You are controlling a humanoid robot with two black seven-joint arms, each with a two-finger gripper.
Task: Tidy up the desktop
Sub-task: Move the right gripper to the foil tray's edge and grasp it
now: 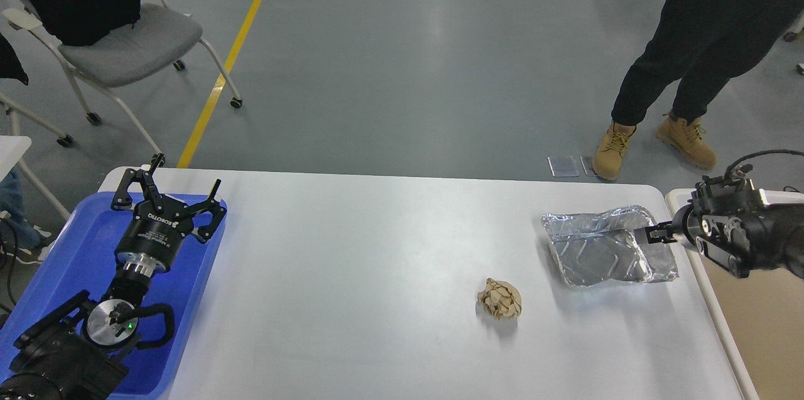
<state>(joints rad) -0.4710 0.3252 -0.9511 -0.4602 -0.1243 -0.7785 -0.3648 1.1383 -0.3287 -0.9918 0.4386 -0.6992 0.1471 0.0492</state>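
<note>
- Right gripper (pixel 653 234): closed on the rim of a crushed foil tray (pixel 603 248), not yet off the desktop (pixel 377 299).
- Crumpled paper ball (pixel 500 298) lies nearby, left of that gripper, untouched.
- Left gripper (pixel 173 189): spread wide, empty, above the blue tray (pixel 56 262).

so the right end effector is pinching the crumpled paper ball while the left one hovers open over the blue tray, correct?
Not quite. In the head view the right end effector is pinching the edge of the crushed foil container, not the crumpled paper ball, which lies untouched on the desktop apart from it. The rest stands: the left end effector hovers open over the blue tray.
</note>
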